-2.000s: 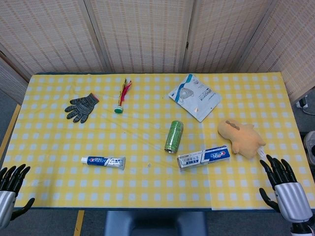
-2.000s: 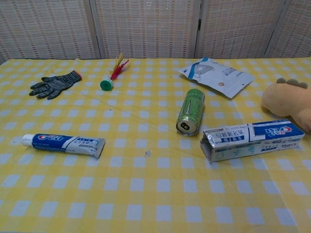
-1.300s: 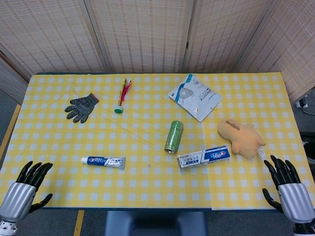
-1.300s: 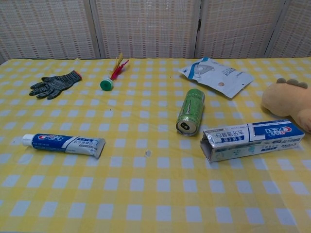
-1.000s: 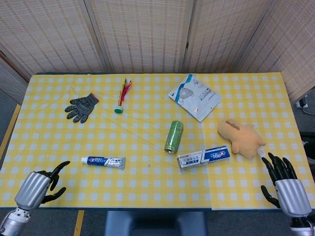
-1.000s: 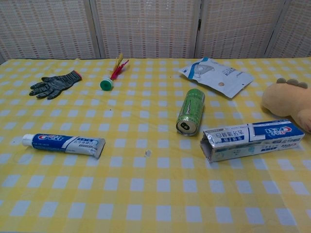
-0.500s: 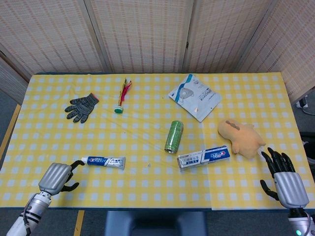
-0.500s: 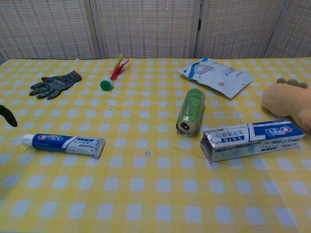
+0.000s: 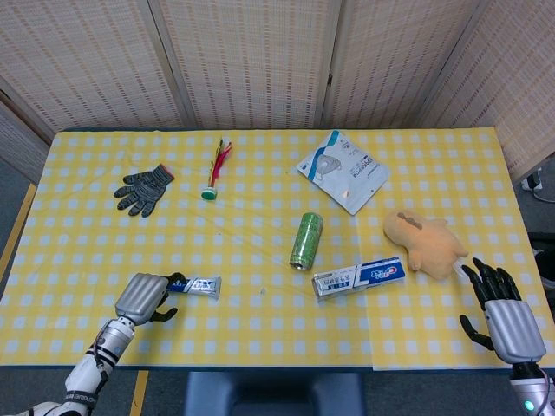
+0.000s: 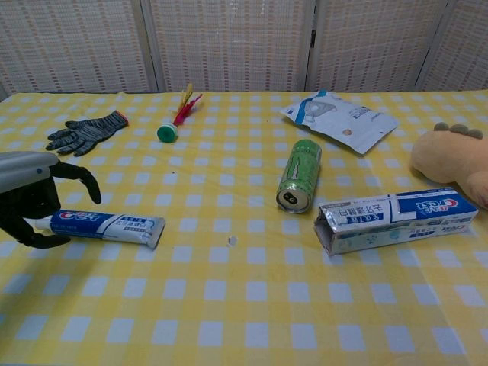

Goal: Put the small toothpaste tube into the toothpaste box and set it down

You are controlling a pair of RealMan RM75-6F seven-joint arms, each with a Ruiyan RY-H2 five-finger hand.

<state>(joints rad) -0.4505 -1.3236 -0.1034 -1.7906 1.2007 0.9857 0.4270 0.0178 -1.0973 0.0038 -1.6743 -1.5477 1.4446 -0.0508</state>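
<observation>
From the head view your left robot hand is curled over the cap end of the small toothpaste tube lying flat on the counter, while from the chest view its fingers arch apart around the tube without closing, so take this light, soft, probably slippery tube near its firmer cap end

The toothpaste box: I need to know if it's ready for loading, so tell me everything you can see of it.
The toothpaste box is a long carton, blue and white with red lettering, silvery-grey toward its open end. It lies flat on the yellow checked tablecloth, the open end facing left in the chest view. Nothing visibly touches it; neither hand is near.
</observation>
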